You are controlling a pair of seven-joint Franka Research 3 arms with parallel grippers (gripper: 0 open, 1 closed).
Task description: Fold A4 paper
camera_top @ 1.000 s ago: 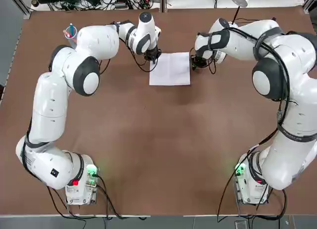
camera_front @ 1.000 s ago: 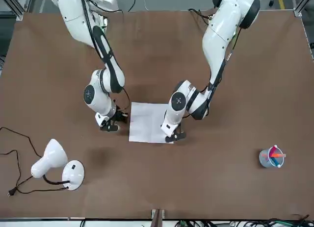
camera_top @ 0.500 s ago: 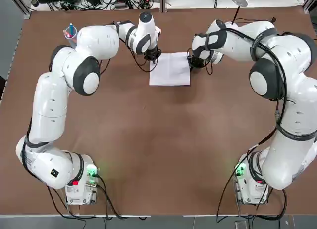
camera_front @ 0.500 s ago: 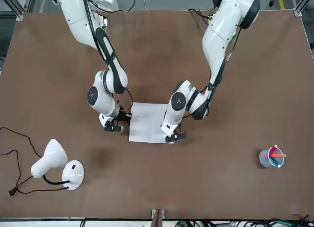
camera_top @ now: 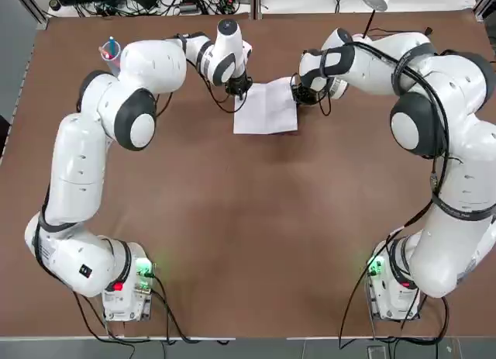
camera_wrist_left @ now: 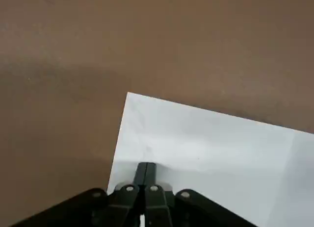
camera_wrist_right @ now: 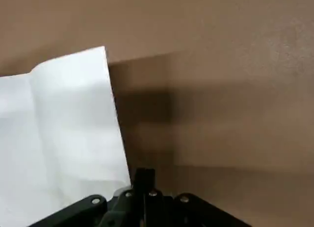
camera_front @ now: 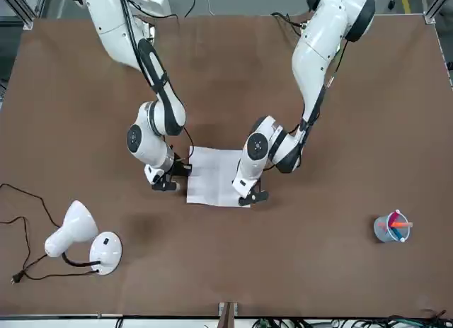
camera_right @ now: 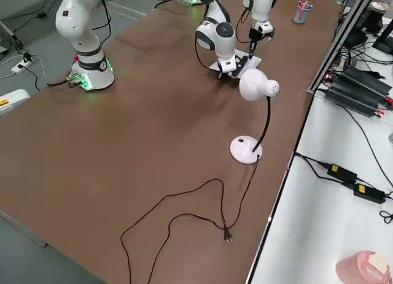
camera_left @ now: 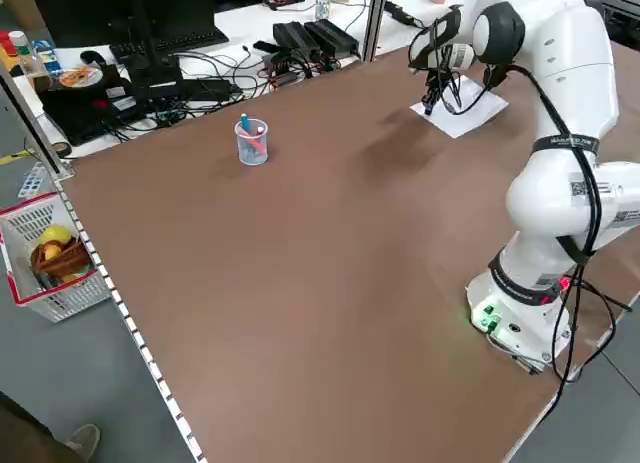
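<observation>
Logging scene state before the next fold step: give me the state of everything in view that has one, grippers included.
white rectangular paper sheet: on the table, creased, right-hand part lifted
left gripper: shut, at the paper's left part
right gripper: shut, at the paper's right edge
white desk lamp with round base: base on the table, plug lying loose
clear round cup: upright, holding pens

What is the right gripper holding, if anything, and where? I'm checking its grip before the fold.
The paper, by its edge.
</observation>
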